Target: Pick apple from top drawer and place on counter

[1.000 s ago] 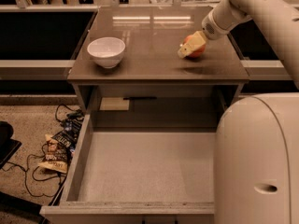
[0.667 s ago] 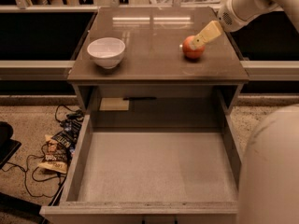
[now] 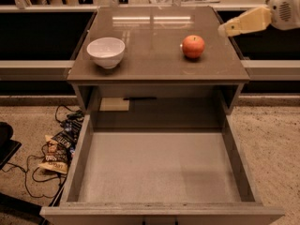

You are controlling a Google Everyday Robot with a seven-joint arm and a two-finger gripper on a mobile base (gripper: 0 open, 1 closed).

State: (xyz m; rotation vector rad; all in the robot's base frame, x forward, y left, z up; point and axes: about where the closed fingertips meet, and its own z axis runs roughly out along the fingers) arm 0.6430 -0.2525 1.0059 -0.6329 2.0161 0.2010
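The apple [image 3: 193, 46] is small, round and red-orange. It rests on the glossy brown counter [image 3: 154, 55], right of its middle. The gripper [image 3: 225, 29] reaches in from the upper right on its white arm, just beyond the counter's right edge. It is apart from the apple, to the apple's right and a little higher, and it holds nothing. The top drawer [image 3: 159, 165] is pulled fully out below the counter, and its flat grey floor is bare.
A white bowl [image 3: 106, 52] stands on the left part of the counter. Cables and snack packets [image 3: 56, 149] lie on the carpet left of the drawer. Dark shelving runs along both sides of the cabinet.
The gripper has let go of the apple on the counter and drawn back to the right, away from it. The large white arm part that covered the drawer's right side has left the view.
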